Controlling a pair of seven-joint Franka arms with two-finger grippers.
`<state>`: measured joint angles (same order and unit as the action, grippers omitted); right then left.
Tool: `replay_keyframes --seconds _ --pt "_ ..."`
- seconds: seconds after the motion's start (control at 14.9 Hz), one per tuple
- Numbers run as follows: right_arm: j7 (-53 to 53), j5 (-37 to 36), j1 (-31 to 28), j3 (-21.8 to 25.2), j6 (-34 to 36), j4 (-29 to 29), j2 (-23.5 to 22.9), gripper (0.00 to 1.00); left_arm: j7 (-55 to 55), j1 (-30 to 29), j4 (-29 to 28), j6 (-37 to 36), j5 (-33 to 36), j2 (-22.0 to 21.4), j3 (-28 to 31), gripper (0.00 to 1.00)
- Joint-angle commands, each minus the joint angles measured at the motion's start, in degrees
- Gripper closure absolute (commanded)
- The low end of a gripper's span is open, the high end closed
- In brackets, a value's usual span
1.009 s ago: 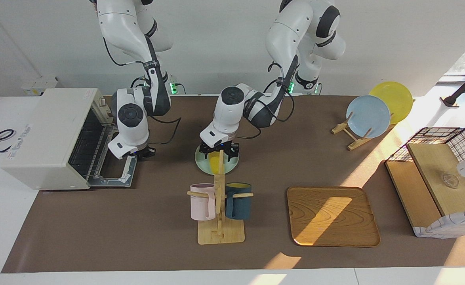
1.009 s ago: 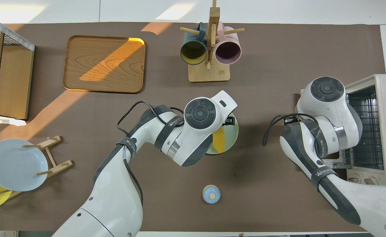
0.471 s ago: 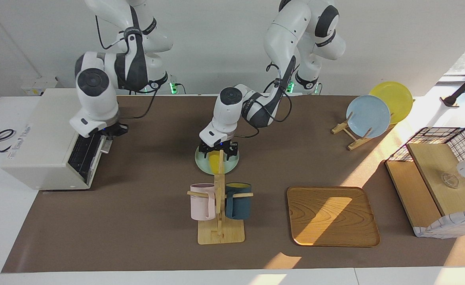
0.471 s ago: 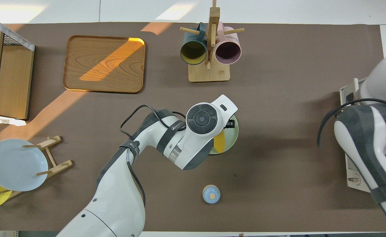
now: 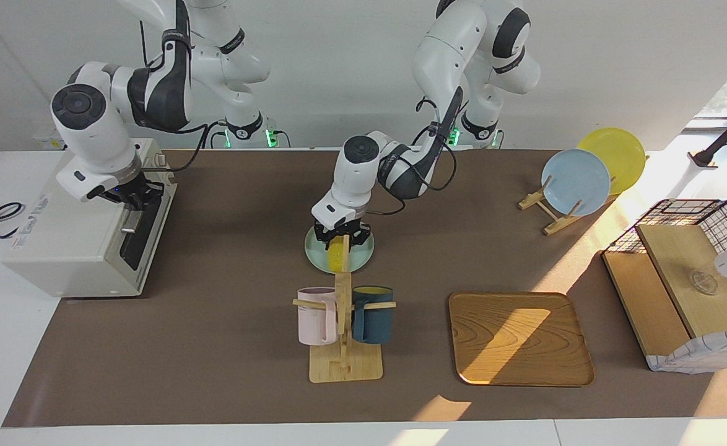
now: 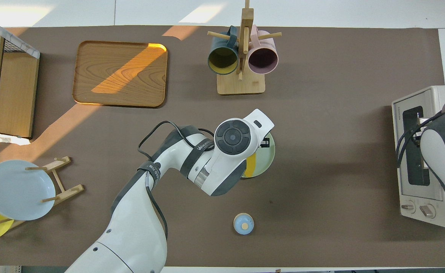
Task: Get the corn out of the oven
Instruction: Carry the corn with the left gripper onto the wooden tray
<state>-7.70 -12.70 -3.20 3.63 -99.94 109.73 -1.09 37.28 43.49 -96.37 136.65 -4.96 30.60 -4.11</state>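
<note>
The off-white oven (image 5: 85, 248) stands at the right arm's end of the table with its dark glass door (image 5: 137, 238) closed; it also shows in the overhead view (image 6: 427, 201). My right gripper (image 5: 135, 197) is at the top edge of the door, by the handle. The yellow corn (image 5: 337, 253) lies on a pale green plate (image 5: 363, 254) in the middle of the table, nearer to the robots than the mug rack. My left gripper (image 5: 340, 238) is low over the corn (image 6: 250, 168) and the plate (image 6: 267, 163), right at the cob.
A wooden rack with a pink and a dark blue mug (image 5: 343, 322) stands by the plate. A wooden tray (image 5: 520, 337), a stand with a blue and a yellow plate (image 5: 576, 181) and a wire basket with boards (image 5: 692, 272) lie toward the left arm's end. A small blue lid-like thing (image 6: 243, 223) sits near the robots.
My right arm swung the oven door up from fully open to closed and rose with it. My left gripper stayed over the corn on the plate, shifting only slightly.
</note>
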Motion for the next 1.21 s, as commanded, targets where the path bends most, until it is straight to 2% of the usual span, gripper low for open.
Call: replay_keyframes --seconds 0.0,0.13,0.27,0.4,0.61,0.74,0.94,1.08,1.14 --pt "-1.79 5.39 -0.58 -0.47 2.47 -1.88 3.27 0.00 1.13 1.07 -1.54 0.02 0.74 -1.33 1.39 0.98" --pt "-1.62 9.34 -0.23 -0.90 4.57 -4.86 4.87 0.00 1.04 0.98 0.21 -2.69 0.74 -1.42 2.53 1.00" --pt "-1.44 9.80 0.73 -1.96 8.52 -8.82 3.65 0.00 0.61 0.02 1.80 -6.90 0.74 -3.60 3.49 1.00" --pt "-1.44 9.98 2.05 -2.05 9.59 -9.63 3.38 0.00 -0.62 -3.74 1.89 -10.95 0.74 -7.81 4.46 1.00" --pt "-0.57 10.42 2.67 -2.31 10.72 -13.47 1.10 0.00 -8.08 -10.69 3.02 -15.35 0.74 -10.03 4.64 1.00" --pt "-0.39 10.68 3.55 -2.31 14.50 -17.96 -1.88 0.00 -12.12 -15.34 4.61 -15.63 0.83 -9.25 4.64 1.00" --pt "-0.30 10.51 3.38 -2.31 14.60 -18.24 -2.51 0.00 -19.67 -22.11 7.24 -15.80 0.74 -7.75 4.64 1.00" --pt "-0.21 10.59 3.47 -2.23 15.04 -17.98 -2.25 0.00 -25.13 -26.08 12.93 -18.95 0.65 -3.64 4.46 1.00" --pt "-0.21 10.59 3.55 -2.31 15.13 -17.89 -2.16 0.00 -26.98 -27.57 18.18 -20.36 0.48 0.47 4.46 1.00"
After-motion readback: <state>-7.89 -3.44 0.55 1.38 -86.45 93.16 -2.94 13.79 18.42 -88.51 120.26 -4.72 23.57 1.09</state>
